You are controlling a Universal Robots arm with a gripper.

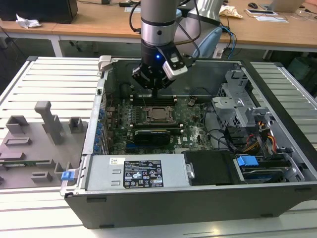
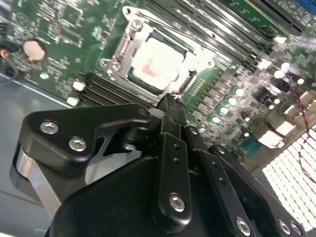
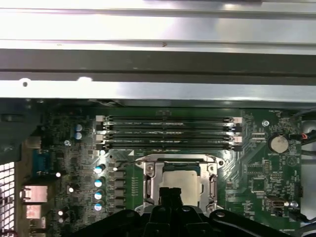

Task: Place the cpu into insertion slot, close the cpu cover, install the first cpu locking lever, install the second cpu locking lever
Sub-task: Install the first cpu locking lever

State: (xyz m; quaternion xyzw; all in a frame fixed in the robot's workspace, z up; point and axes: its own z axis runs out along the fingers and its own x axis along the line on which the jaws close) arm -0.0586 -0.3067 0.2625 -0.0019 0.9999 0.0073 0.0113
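Observation:
The cpu [image 1: 158, 114] lies flat in the insertion slot [image 1: 148, 120] on the green board inside the open computer case. Its pale metal top shows in both wrist views [image 2: 158, 61] [image 3: 180, 178]. The cpu cover [image 2: 123, 44] [image 3: 148, 173] lies down around the chip as a silvery frame. My gripper [image 1: 155, 91] hangs just above the board at the slot's far edge, shut with nothing between its fingers. The black fingertips sit close together over the socket's rim, and both wrist views catch the gripper [image 2: 168, 98] [image 3: 172, 191]. I cannot make out how the locking levers stand.
Long black memory slots [image 3: 168, 133] run beside the socket and a long black card [image 1: 153, 135] lies on its near side. The case walls [image 1: 101, 106], a power supply [image 1: 133, 173] and a drive cage [image 1: 237, 106] hem in the board. A grey fixture tray [image 1: 34, 144] lies at the exterior view's left.

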